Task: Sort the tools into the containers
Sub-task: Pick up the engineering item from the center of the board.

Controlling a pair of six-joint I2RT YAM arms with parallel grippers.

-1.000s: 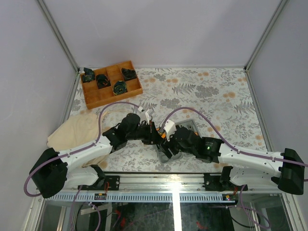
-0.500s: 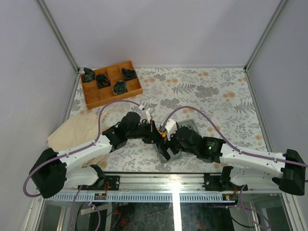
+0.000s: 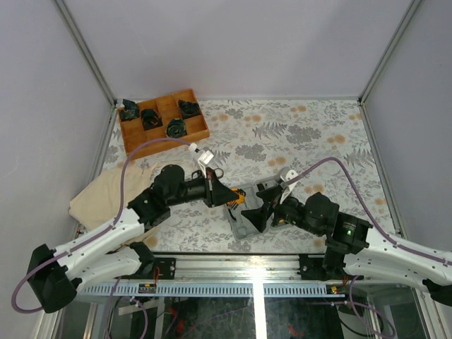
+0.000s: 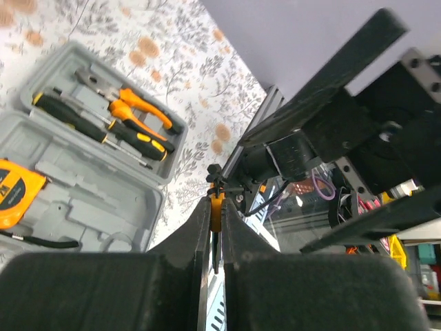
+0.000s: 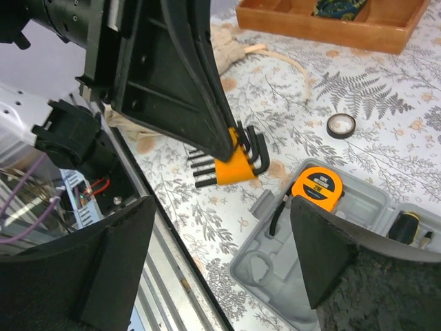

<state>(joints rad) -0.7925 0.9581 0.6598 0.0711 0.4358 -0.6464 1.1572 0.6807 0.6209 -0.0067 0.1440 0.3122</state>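
A counter (image 3: 318,134) under a floral cloth sits between pale lilac walls with metal corner posts. A wooden tray (image 3: 164,121) of black parts lies at its far left corner and a beige cloth (image 3: 113,194) at the left edge. The open grey case (image 3: 244,224) lies near the front rail, between the arms. From above, the left hand (image 3: 233,200) hangs just beside the case, pressed together on an orange hex-key set (image 5: 234,167). Only the right wrist view shows that set plainly, along with a black ring (image 5: 341,125) on the cloth beyond the case. The right hand (image 5: 220,221) is spread wide, holding nothing. The left wrist view alone shows pliers (image 4: 131,107) and screwdrivers (image 4: 83,123) lying in one half of the case, and the tape measure (image 4: 15,196) in the other.
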